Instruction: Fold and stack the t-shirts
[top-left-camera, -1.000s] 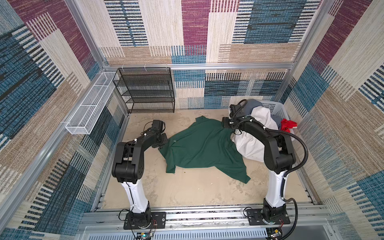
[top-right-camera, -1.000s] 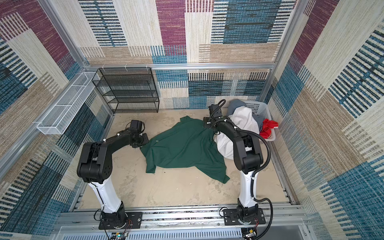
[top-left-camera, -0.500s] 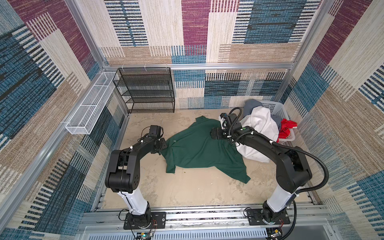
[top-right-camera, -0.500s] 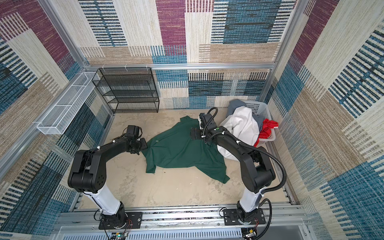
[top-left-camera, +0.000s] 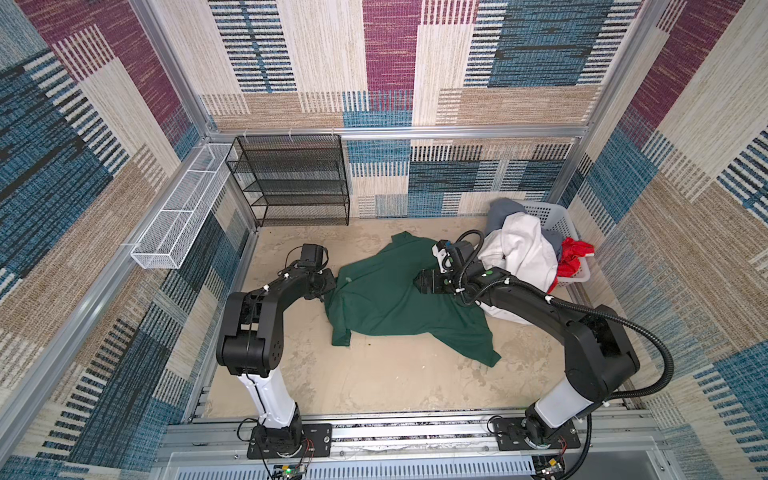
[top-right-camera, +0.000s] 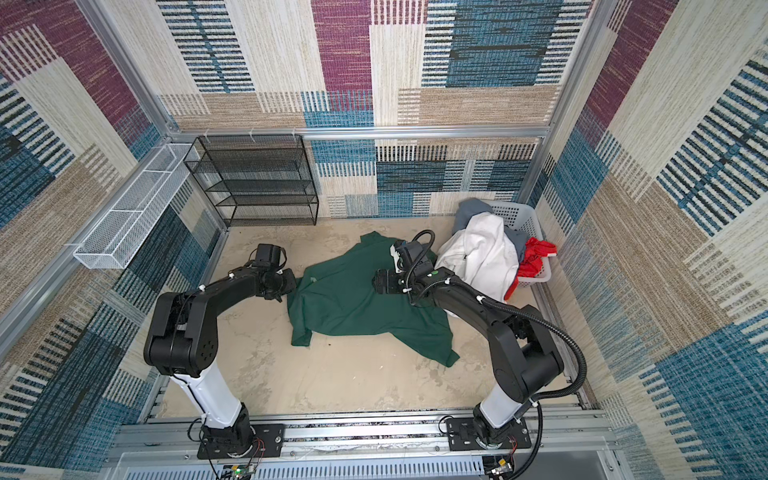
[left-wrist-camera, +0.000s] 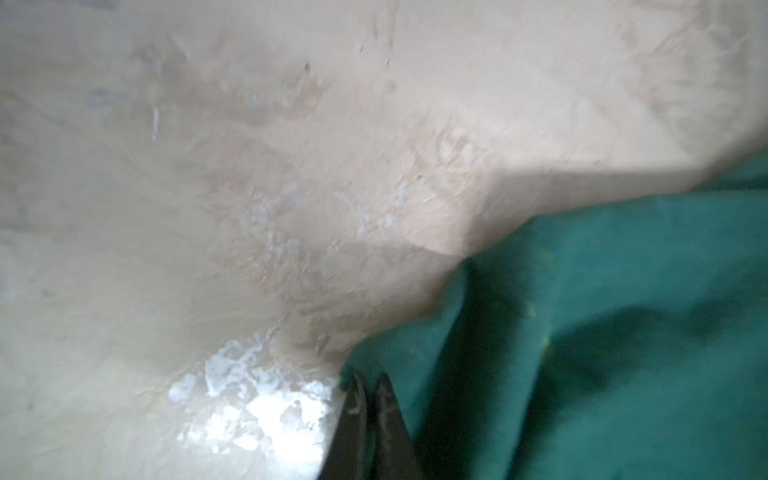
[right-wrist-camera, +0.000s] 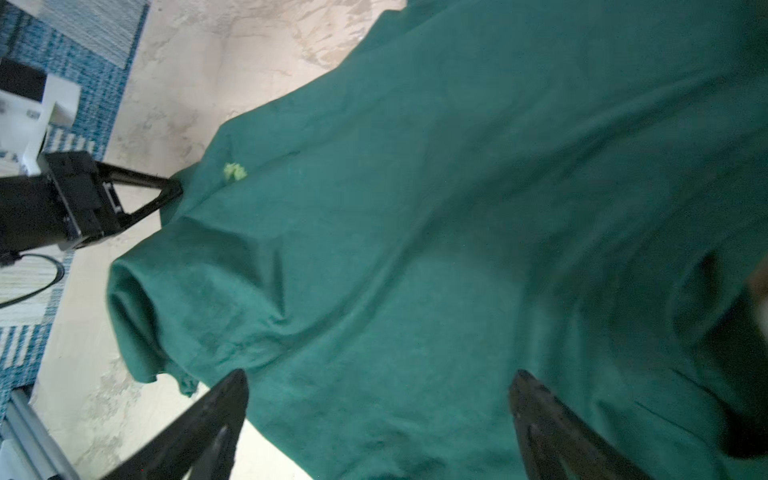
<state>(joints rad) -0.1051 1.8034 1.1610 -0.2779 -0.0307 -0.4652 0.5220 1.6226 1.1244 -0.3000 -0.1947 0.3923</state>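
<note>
The dark green t-shirt (top-left-camera: 386, 307) (top-right-camera: 353, 307) lies spread and rumpled on the beige floor. My left gripper (top-left-camera: 330, 286) (top-right-camera: 293, 286) is at its left edge, and the left wrist view shows it (left-wrist-camera: 370, 380) shut on a pinch of that green cloth (left-wrist-camera: 623, 332). My right gripper (top-left-camera: 419, 284) (top-right-camera: 379, 284) hovers over the shirt's right part. It (right-wrist-camera: 380, 378) stands wide open above the cloth (right-wrist-camera: 457, 208), holding nothing. A white t-shirt (top-left-camera: 519, 253), a grey one (top-left-camera: 505, 208) and a red one (top-left-camera: 575, 257) are heaped at the basket.
The pale perforated basket (top-left-camera: 552, 216) sits in the back right corner. A black mesh shelf (top-left-camera: 291, 183) stands against the back wall. A white wire tray (top-left-camera: 178, 216) hangs on the left wall. The arms' mounting rail (top-left-camera: 395, 432) runs along the front.
My right gripper has swung left from beside the basket to over the green shirt, staying open. My left gripper opened and then shut again on the shirt's left edge.
</note>
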